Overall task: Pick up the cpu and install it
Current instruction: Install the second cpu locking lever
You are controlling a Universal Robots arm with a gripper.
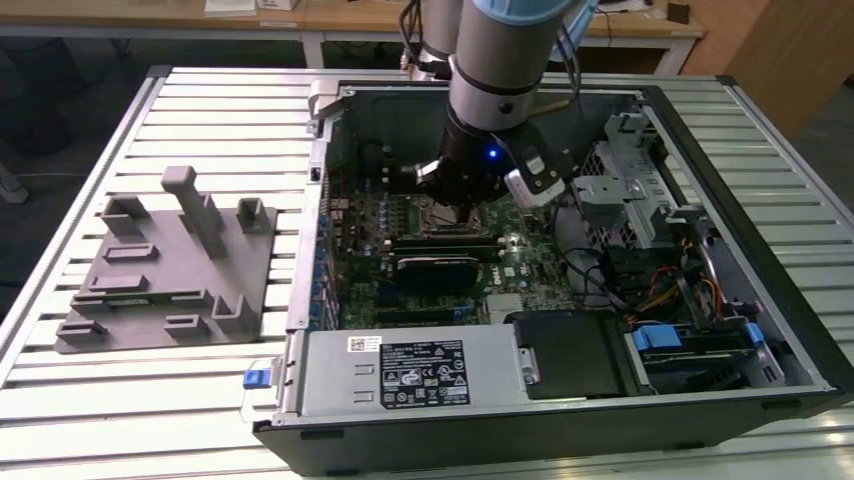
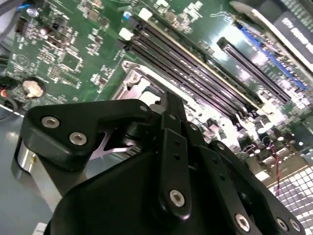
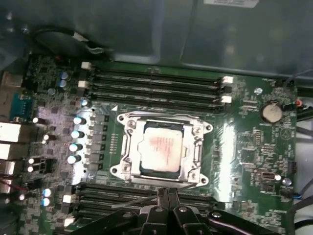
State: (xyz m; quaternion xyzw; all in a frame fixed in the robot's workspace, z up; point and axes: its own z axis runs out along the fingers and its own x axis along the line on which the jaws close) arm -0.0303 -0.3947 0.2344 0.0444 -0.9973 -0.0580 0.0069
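Resting inside the socket frame (image 3: 164,152) on the motherboard (image 3: 244,142), the cpu (image 3: 161,148) appears already seated. The gripper (image 3: 166,198) hangs just beside that frame, jaws clenched together and holding nothing. Whether the frame is latched cannot be told.

My exterior view: work surface is slatted metal bench (image 1: 200,400), pale grey, ribs running across. Beyond its far edge I see light wooden desk (image 1: 320,18) with white legs and papers on top. Wooden panel (image 1: 781,50) stands past far corner on exterior view's right. Floor (image 1: 54,110) dark. Lighting even, soft.
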